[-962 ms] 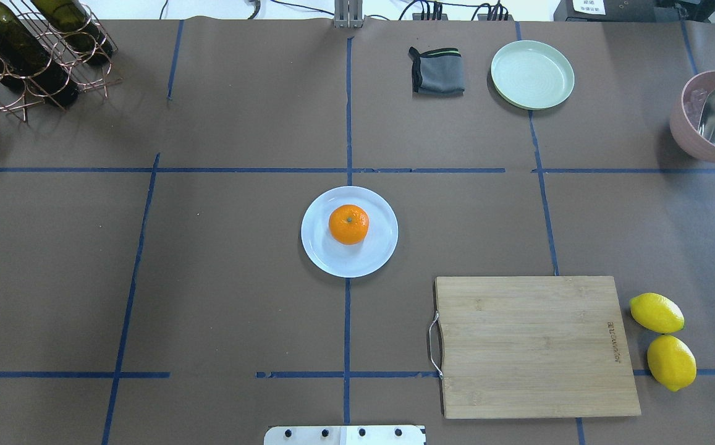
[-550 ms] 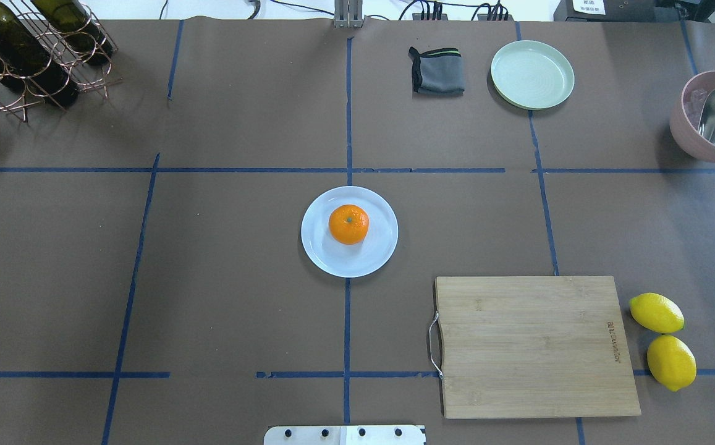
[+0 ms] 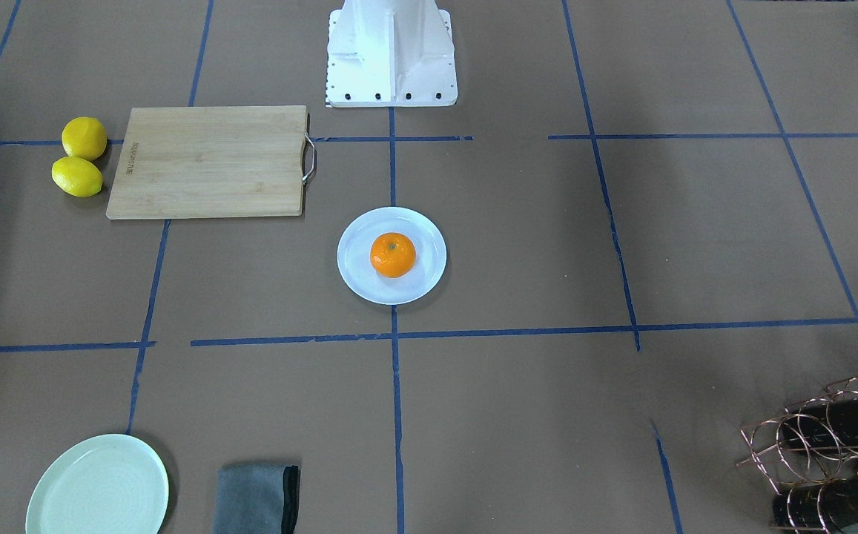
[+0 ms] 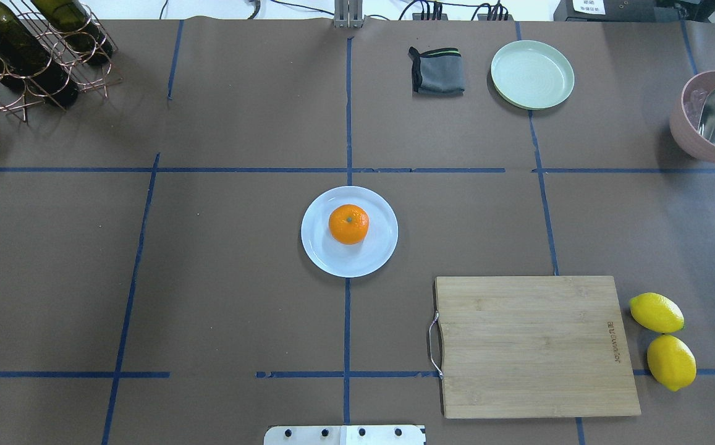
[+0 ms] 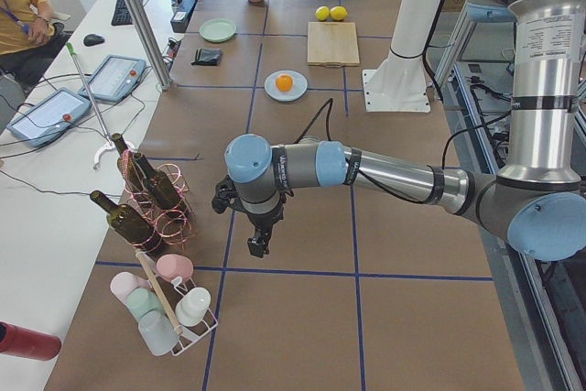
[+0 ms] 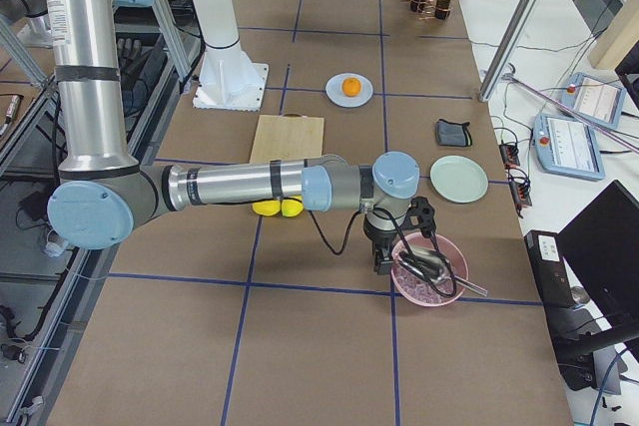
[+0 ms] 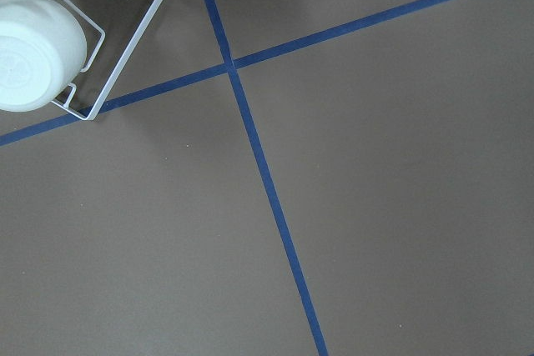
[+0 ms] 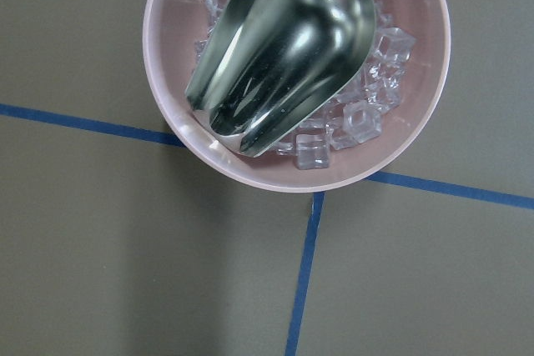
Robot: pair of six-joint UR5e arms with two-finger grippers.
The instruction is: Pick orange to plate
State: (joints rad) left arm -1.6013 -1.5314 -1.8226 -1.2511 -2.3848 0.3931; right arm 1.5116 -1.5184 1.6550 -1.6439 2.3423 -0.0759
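The orange [image 4: 348,224] rests stem dimple up in the middle of the white plate [image 4: 332,259] at the table's centre; it also shows as the orange [image 3: 392,254] on the plate [image 3: 358,276] in the front-facing view. Neither gripper is near it. Only the exterior left view shows my left gripper [image 5: 258,246], pointing down over bare table beside the wine rack. Only the exterior right view shows my right gripper [image 6: 382,263], next to the pink bowl. I cannot tell whether either is open or shut. No fingers appear in the wrist views.
A wooden cutting board [image 4: 533,346] lies front right with two lemons [image 4: 656,312] beside it. A pale green plate [image 4: 532,74] and grey cloth [image 4: 437,71] sit at the back. A pink bowl [image 4: 685,133] holds ice and a metal scoop [image 8: 284,47]. A wine rack [image 4: 29,49] stands back left.
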